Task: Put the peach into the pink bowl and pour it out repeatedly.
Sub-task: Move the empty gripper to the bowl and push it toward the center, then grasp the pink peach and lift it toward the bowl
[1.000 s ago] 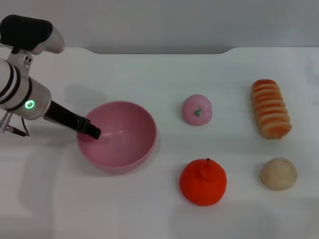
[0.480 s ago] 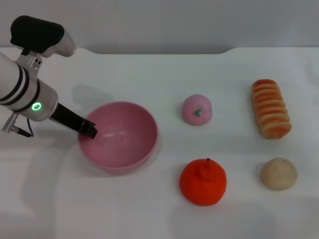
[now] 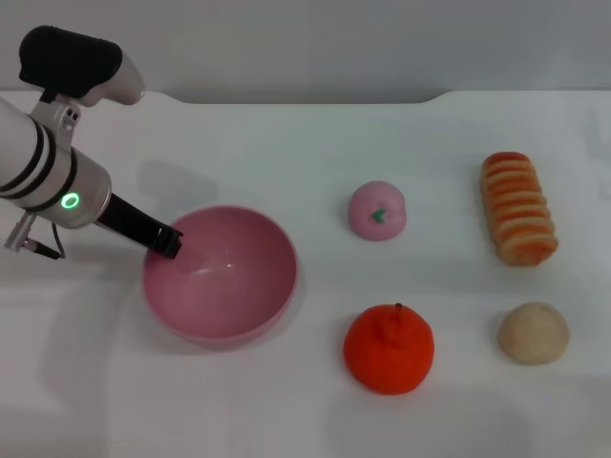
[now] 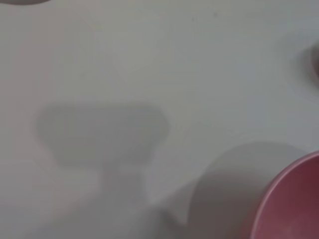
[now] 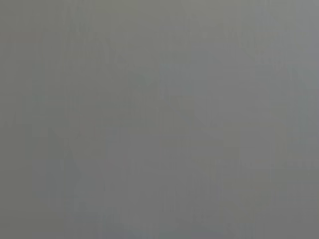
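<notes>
Gripping the pink bowl (image 3: 221, 277) at its left rim, my left gripper (image 3: 169, 242) was clenched | peach (image 3: 377, 211) on table, right of bowl | risk: thin rim hold slipping, bowl tipping.

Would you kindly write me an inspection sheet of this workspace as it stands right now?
Surface: white table, no spills seen.
Job's things: pink bowl upright, nothing in it; peach on the table to the bowl's right, apart from it.
Clutter: orange fruit in front of the peach; striped bread loaf far right; beige ball in front of the loaf.
Grippers: left gripper at the bowl's left rim, seemingly closed on it; right gripper not in view.
Cables: thin wire under the left arm's wrist.
Surroundings: grey wall behind the table; nothing else seen.
</notes>
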